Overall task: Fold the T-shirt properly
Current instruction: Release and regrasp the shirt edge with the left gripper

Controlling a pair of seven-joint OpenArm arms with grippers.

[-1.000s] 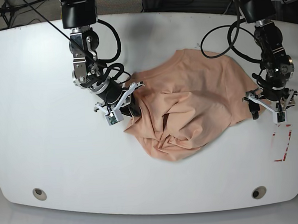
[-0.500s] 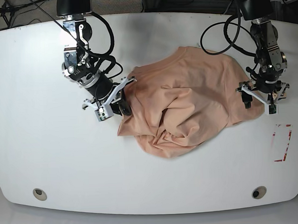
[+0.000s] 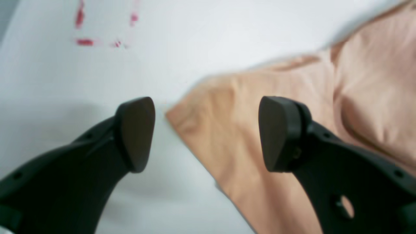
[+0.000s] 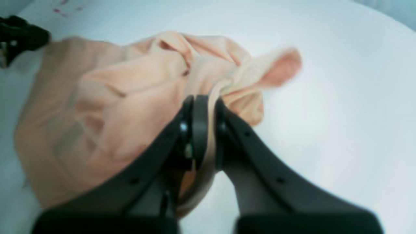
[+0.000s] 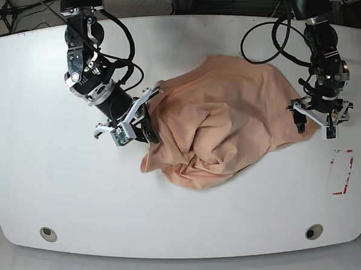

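— Whereabouts of the T-shirt [image 5: 219, 130]?
— Bunched in a wrinkled heap at the centre of the white tabletop [image 5: 43, 178] in the base view, peach cloth spreading from middle-left to middle-right of the frame.

— And the right claw [image 5: 145, 126]?
— Left of centre in the base view, clenched on a fold at the shirt's left edge. Seen close in the right wrist view [image 4: 203, 107]: fingers pressed together, cloth pinched between them, a loose flap sticking out toward upper right.

— The left claw [image 5: 315, 120]?
— At the right of the base view, released, just at the shirt's right edge. In the left wrist view [image 3: 206, 133], pads wide apart, a shirt corner [image 3: 208, 117] below the gap, nothing gripped.

— Anything else nearby?
— Red marks [image 5: 343, 172] on the tabletop, lower right, apart from the cloth.
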